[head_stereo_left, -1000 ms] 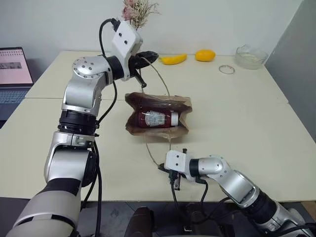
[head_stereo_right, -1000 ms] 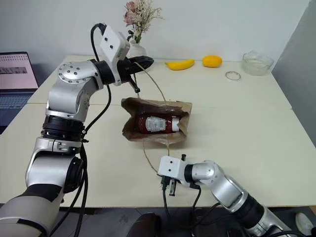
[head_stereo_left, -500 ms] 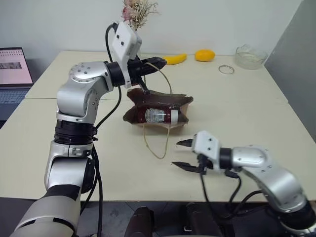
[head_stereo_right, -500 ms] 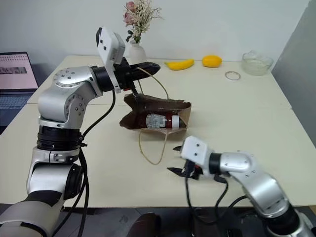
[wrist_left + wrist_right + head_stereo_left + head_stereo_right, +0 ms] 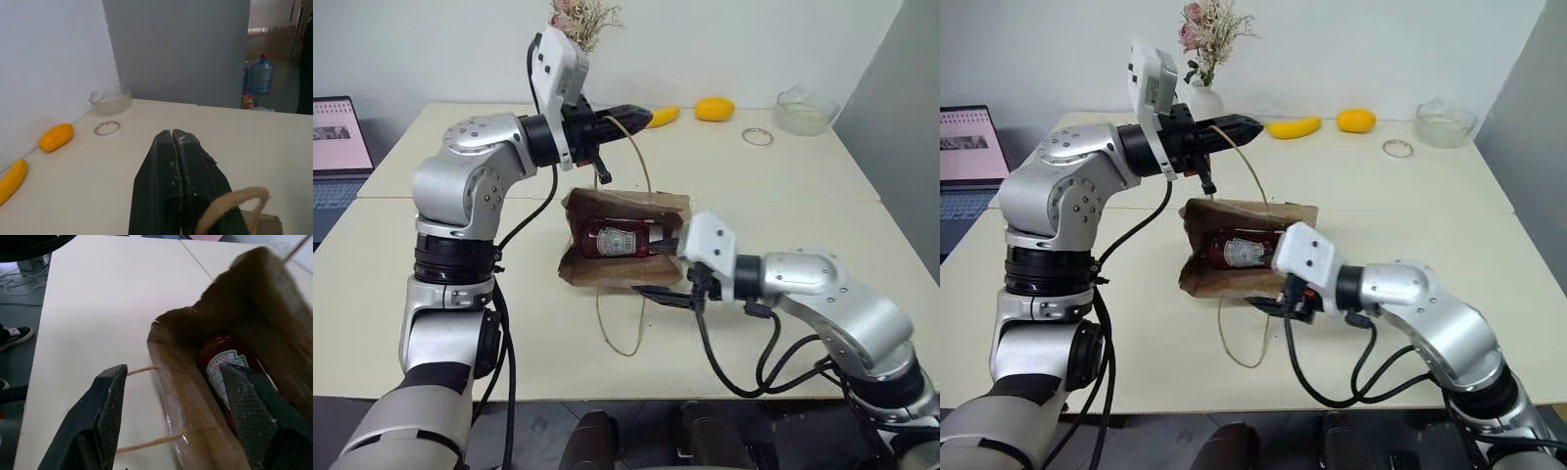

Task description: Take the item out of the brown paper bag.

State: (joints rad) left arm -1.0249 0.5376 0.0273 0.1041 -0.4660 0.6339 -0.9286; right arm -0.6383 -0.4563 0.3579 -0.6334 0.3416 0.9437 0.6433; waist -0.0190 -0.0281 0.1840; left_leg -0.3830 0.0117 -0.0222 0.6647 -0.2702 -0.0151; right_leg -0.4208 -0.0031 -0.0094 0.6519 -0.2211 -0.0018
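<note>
Right claw [image 5: 658, 268] up off the worktop [image 5: 783, 196] since a second ago, now spread at the brown paper bag [image 5: 622, 250] mouth. Left claw [image 5: 631, 116] pinched on cord handle [image 5: 641, 162]. Ketchup bottle [image 5: 619, 238] inside bag; label unreadable.

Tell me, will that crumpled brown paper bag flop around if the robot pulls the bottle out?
Probably. The crumpled brown paper bag looks thin and creased, so it may buckle or slide. The left gripper pinching its tan cord handle should steady it. The red plastic ketchup bottle lies sideways, so it might roll.
</note>
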